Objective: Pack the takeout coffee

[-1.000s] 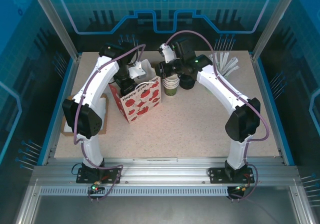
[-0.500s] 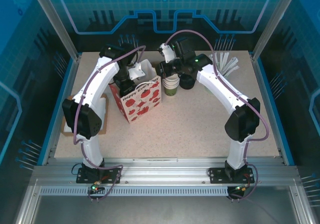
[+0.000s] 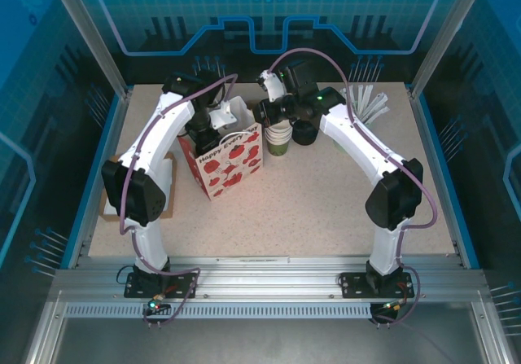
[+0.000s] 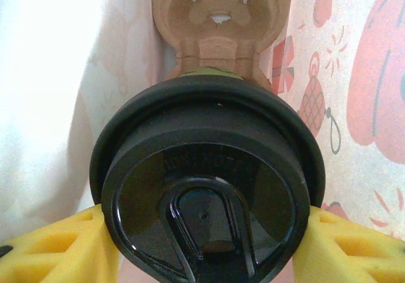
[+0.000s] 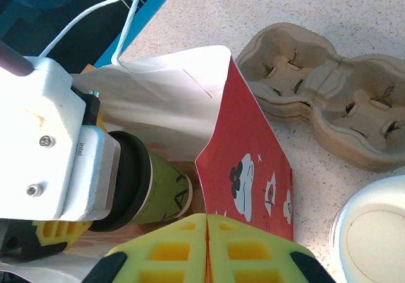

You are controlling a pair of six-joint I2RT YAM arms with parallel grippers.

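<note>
From above, the left tool (image 3: 212, 128) reaches into the gift bag (image 3: 234, 162) at 11 o'clock on the surface (image 3: 326, 209), with the right tool (image 3: 262, 120) at the bag's 1 o'clock rim. Left wrist: yellow fingers (image 4: 44, 257) clasp the takeout coffee (image 4: 205, 188), with a brown carrier (image 4: 221, 17) at 12 o'clock beyond. Right wrist: that tool is pinched closed on the bag's rim; lowering seems in hand, and next the takeout coffee needs seating before release.

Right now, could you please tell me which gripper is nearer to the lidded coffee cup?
Left. The left gripper clasps the coffee cup inside the bag; the right gripper pinches the bag's rim beside it.
</note>
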